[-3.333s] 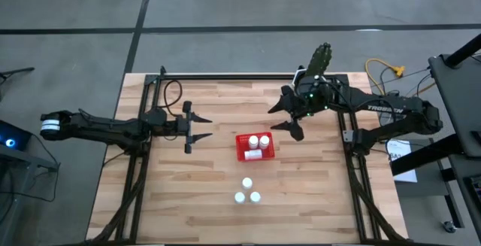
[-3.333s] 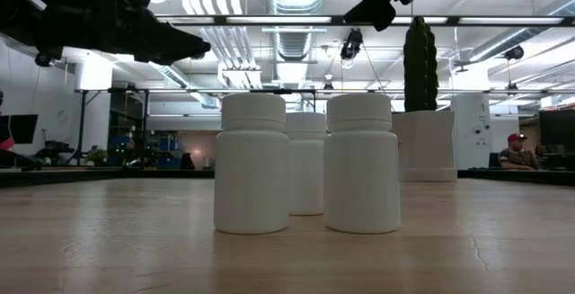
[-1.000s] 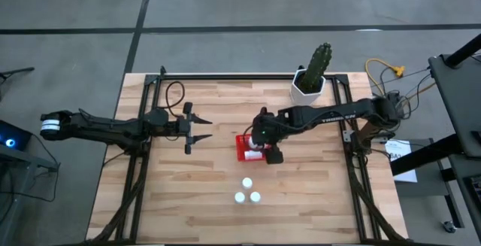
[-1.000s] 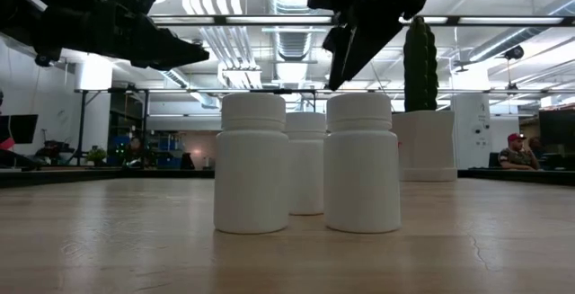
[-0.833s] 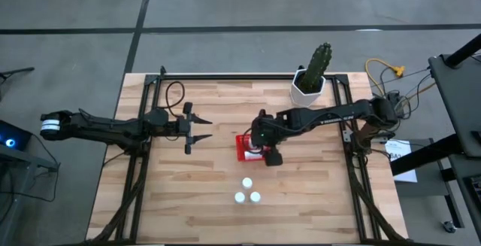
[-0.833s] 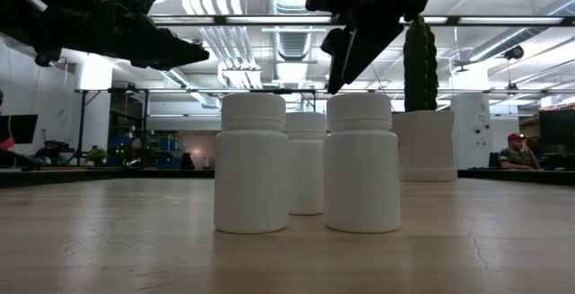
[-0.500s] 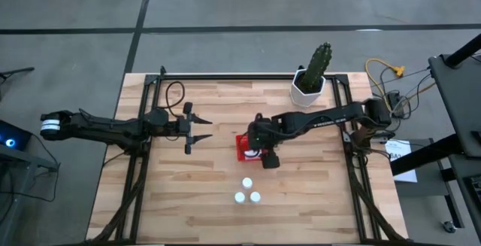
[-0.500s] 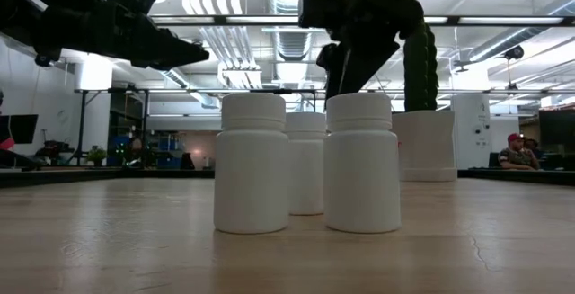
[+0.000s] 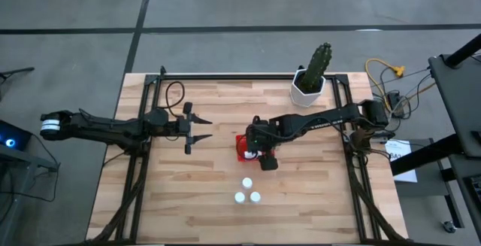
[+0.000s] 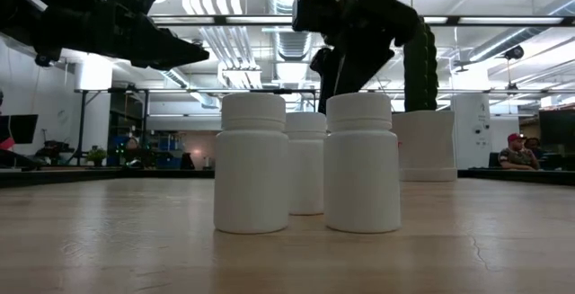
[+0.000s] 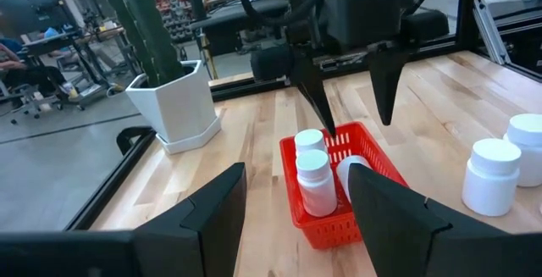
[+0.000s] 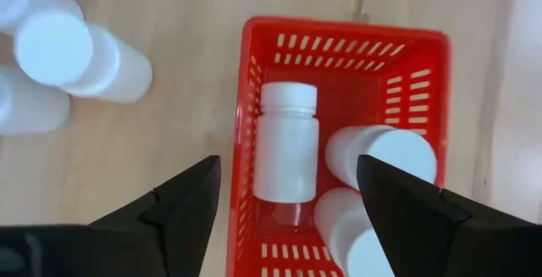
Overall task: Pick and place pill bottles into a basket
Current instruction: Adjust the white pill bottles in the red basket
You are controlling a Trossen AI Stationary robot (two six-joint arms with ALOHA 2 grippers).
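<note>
The red basket point(image 12: 339, 40) stands mid-table and holds three white pill bottles: one lying on its side point(image 12: 286, 154) and two upright point(image 12: 381, 154). Three more pill bottles point(image 9: 246, 190) stand upright on the wood in a cluster nearer the front edge point(image 10: 252, 164). My right gripper point(image 12: 288, 175) hangs open above the basket point(image 9: 240, 144), pointing steeply down, with nothing between its fingers point(image 11: 347, 82). My left gripper point(image 9: 197, 129) waits open and level toward the table's left, well clear of the basket.
A white pot with a tall green cactus point(image 9: 310, 80) stands at the far right of the table point(image 11: 174, 99). Black frame rails run along the table's left, right and far sides. Bare wood lies in front of the three loose bottles.
My right gripper has come down a little over the basket and edged toward the table's left, staying open. The bottles, the basket and my left arm have kept still.
</note>
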